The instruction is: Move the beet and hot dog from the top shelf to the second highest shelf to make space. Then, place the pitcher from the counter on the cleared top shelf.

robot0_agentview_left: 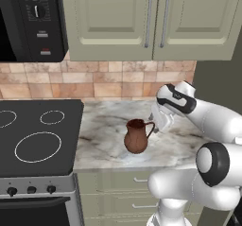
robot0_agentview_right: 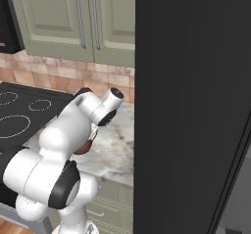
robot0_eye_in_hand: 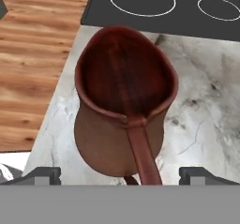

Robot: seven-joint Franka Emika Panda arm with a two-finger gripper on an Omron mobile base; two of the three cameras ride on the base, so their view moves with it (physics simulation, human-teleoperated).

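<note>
The counter carries the pitcher, which stands upright near the counter's front edge, at 3 o'clock from the stovetop. In the hand view the pitcher is seen from above — handle running toward 6 o'clock, rim toward 12. The gripper hovers at the handle side; its jaws stand spread wide apart, one fingertip at each side of the handle, not touching it.

Even, soft rendered light, sharp throughout, with faint shadows and no glare.
</note>
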